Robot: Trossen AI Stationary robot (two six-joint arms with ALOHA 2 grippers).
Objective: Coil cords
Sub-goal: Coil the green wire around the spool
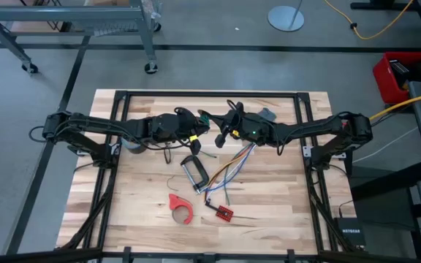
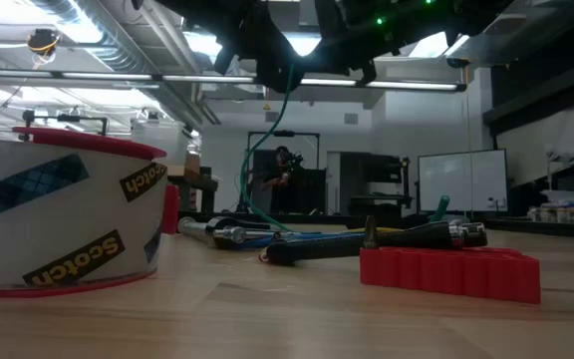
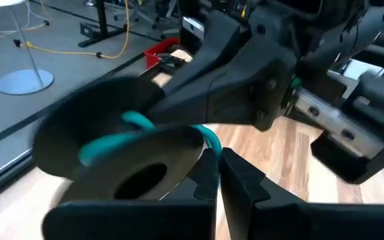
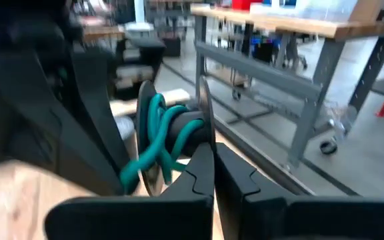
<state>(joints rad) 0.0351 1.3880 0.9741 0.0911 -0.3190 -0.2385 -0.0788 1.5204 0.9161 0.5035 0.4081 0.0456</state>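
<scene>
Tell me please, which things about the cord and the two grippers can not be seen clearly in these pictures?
- High view: the cord between the left gripper and right gripper is too small; the arms cover its winding.
- Low view: the cord's upper end is hidden among dark arm parts at the frame's top edge.
- Left wrist view: the spool is blurred; turns uncountable.
- Right wrist view: the spool's flanges hide part of the winding.
</scene>
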